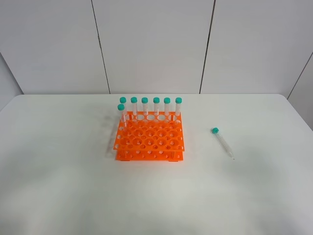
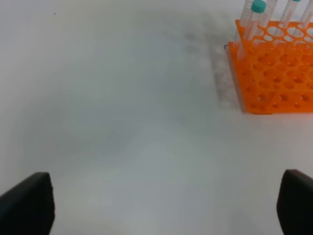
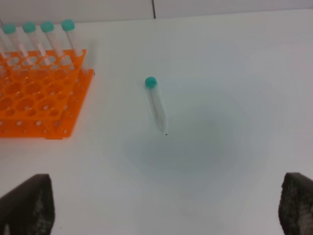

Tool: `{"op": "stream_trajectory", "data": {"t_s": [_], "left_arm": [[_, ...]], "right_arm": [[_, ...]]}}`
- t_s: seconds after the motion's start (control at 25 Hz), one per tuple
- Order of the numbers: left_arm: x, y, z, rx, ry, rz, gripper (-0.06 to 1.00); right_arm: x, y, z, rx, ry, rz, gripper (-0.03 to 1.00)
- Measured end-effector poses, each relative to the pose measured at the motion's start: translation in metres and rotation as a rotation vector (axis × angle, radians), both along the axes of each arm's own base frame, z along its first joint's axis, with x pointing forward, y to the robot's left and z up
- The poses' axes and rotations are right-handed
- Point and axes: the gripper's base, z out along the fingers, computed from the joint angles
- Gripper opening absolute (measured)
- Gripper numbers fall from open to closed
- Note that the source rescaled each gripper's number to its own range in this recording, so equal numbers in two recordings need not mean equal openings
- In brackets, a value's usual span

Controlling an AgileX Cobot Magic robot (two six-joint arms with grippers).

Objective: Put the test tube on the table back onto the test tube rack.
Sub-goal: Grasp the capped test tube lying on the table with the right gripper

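We are seeing the test tube [image 1: 222, 143] lying flat on the white counter [image 1: 58, 176], well apart from the orange test tube rack [image 1: 149, 137] and to its right in the high view. Its cap is pointing toward the far wall and its tip toward the near edge. Our right tool [image 3: 161, 208] is hovering empty, fingers spread wide. The tube is lying ahead of it, with its long axis running roughly away from it. The left tool [image 2: 166, 205], equally spread and empty, is facing the rack's other side, so we are judging the right arm nearer.
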Motion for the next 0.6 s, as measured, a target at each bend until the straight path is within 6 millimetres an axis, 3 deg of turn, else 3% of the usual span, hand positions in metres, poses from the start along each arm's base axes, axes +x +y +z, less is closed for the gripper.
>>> {"op": "stream_trajectory", "data": {"t_s": [0.6], "left_arm": [[0.0000, 0.0000, 0.0000, 0.000, 0.000, 0.000, 1.00]], "right_arm": [[0.0033, -0.0003, 0.0049, -0.006, 0.019, -0.003, 1.00]]}}
